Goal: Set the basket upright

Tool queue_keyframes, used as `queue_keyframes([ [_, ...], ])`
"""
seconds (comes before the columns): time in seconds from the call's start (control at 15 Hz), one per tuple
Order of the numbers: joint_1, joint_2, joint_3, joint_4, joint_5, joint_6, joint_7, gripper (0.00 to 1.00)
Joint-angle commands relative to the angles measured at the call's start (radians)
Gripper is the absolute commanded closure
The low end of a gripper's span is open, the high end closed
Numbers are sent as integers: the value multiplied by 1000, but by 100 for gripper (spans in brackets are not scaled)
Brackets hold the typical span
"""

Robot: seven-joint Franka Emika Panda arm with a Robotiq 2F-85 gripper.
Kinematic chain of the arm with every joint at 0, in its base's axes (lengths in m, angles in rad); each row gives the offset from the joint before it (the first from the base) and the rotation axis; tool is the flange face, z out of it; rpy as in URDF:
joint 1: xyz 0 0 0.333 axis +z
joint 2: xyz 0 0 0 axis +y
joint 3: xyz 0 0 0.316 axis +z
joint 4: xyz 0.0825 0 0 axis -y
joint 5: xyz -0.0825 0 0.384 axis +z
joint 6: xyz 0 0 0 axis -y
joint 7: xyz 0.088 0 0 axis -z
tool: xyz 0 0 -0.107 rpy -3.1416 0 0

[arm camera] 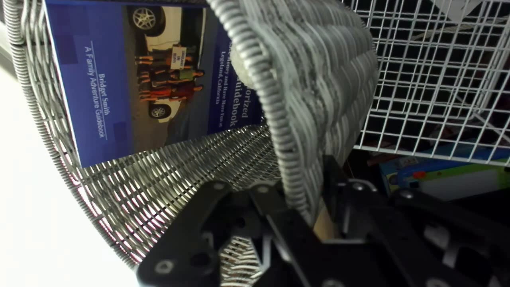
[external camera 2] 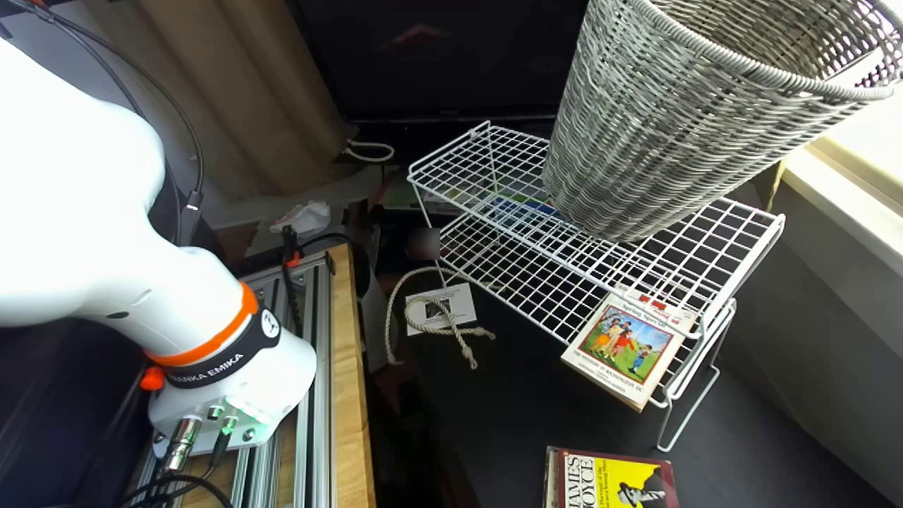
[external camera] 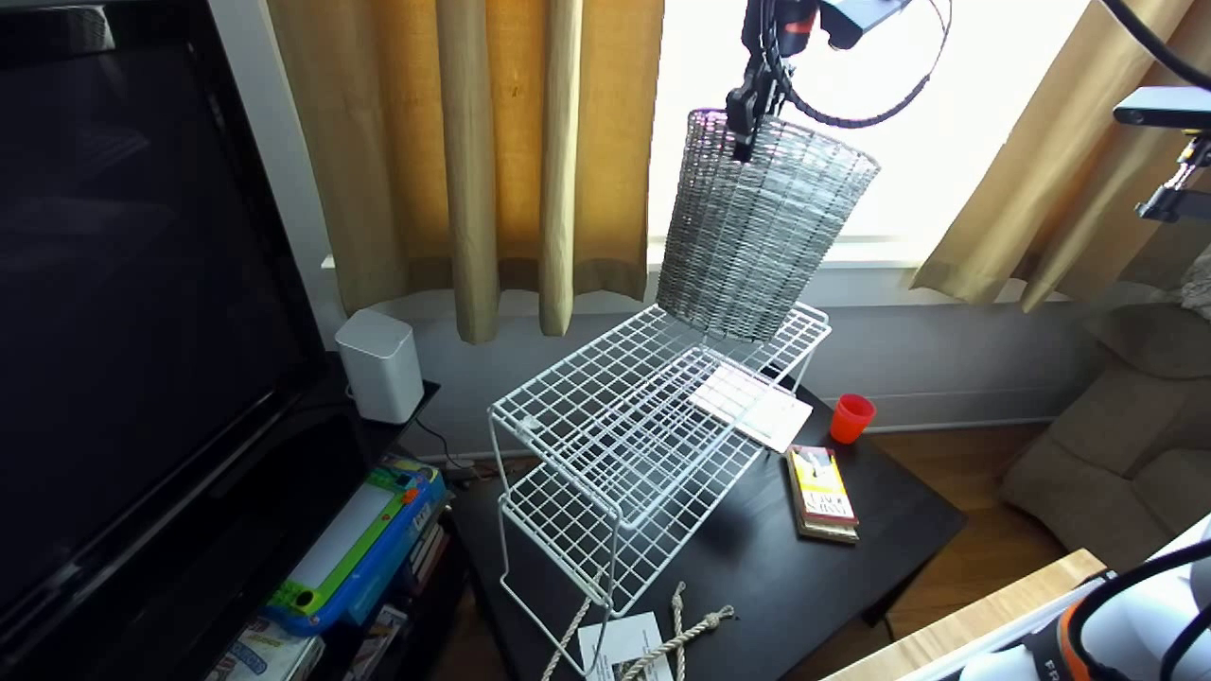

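The basket (external camera: 771,232) is a grey woven, tapered cylinder with a thick coiled rim. It leans with its open mouth up and to one side, also seen in an exterior view (external camera 2: 656,134). Its base is over the white rack's top shelf; whether it touches all round I cannot tell. My gripper (external camera: 745,137) is at the rim. In the wrist view my gripper (arm camera: 305,175) straddles the rim of the basket (arm camera: 318,75), one finger outside, the other hidden on the inside, and appears shut on it. A blue guidebook (arm camera: 167,75) lies inside the basket.
The white wire rack (external camera 2: 753,255) stands on the black table (external camera: 757,605) under the basket. Books (external camera: 821,492), a red cup (external camera: 852,418) and a rope (external camera 2: 451,321) lie around it. The window and curtains (external camera: 511,142) are behind; a television (external camera: 123,284) stands at the side.
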Motion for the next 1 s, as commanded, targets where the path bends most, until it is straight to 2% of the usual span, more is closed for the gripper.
queue_keyframes([
  [0.0,12,-75,-6,-64,-19,-29,-29,97],
  [0.4,31,-121,-20,-108,-2,-118,-167,97],
  [0.47,32,-122,-22,-109,-4,-132,-185,91],
  [0.53,33,-123,-22,-112,-8,-134,-193,62],
  [0.67,34,-124,-24,-112,-2,-137,-204,59],
  [0.93,33,-117,-35,-101,8,-125,-220,30],
])
